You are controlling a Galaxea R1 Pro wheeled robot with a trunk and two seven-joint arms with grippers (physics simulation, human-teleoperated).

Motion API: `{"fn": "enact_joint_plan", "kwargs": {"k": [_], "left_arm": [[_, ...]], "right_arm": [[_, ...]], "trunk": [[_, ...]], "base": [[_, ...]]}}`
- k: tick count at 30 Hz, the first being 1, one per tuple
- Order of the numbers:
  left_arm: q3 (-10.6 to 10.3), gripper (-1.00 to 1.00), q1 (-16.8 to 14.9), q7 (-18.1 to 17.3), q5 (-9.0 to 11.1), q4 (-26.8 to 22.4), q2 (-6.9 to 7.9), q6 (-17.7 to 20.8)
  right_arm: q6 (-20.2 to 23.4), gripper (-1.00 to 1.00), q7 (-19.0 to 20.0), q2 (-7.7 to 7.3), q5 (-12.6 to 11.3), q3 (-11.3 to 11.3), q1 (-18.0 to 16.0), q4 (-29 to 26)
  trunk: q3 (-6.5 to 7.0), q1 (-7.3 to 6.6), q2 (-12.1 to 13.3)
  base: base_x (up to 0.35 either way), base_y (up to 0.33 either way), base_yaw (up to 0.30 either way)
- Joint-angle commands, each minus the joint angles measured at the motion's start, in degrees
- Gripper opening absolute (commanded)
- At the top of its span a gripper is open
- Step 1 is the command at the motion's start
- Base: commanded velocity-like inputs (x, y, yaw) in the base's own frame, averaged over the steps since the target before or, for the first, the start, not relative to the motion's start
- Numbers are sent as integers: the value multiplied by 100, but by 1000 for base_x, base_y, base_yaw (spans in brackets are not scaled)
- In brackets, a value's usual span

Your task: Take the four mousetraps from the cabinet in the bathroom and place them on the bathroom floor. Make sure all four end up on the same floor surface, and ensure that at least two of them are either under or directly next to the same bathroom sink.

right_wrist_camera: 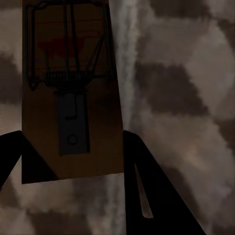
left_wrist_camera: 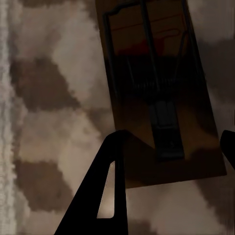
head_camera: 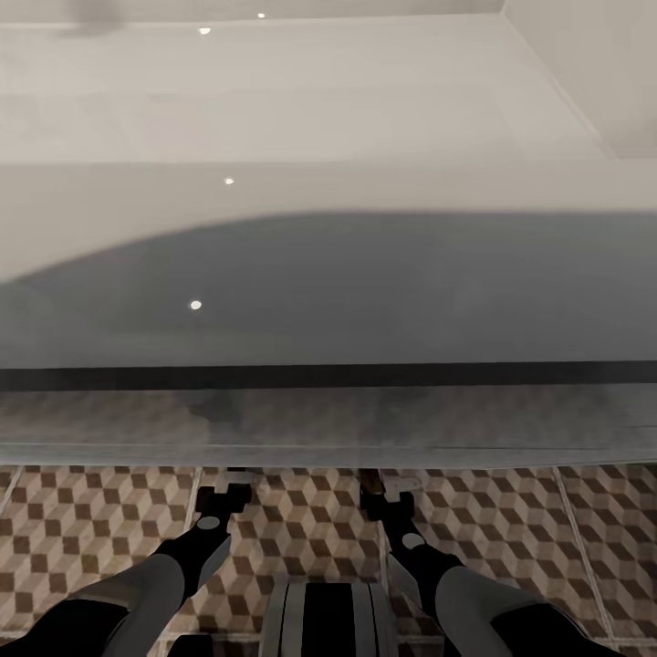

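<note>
Two mousetraps sit between our fingers, one per arm. Our left gripper [left_wrist_camera: 169, 147] grasps its trap [left_wrist_camera: 161, 93] by the near end, over the tiled floor [left_wrist_camera: 44, 122]. Our right gripper [right_wrist_camera: 73, 147] clenches the other trap [right_wrist_camera: 73, 98] likewise. From the head, both arms reach just under the white sink [head_camera: 328, 274], above the floor [head_camera: 91, 520].
</note>
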Motion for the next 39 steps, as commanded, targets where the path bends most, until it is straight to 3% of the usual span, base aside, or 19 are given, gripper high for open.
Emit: {"fn": "enact_joint_plan", "kwargs": {"k": [1,39], "left_arm": [[-42,-100,-3,50,-20,-13,2,-7],[-42,-100,-3,49,-34,-66,4,22]], "right_arm": [[-10,-100,-66,1,-11,53,-3,-2],[38,-100,-30,1,-36,45,-8,-11]], "trunk": [[-3,-1,-1],[-3,-1,-1]], "base": [[0,0,0],[0,0,0]]}}
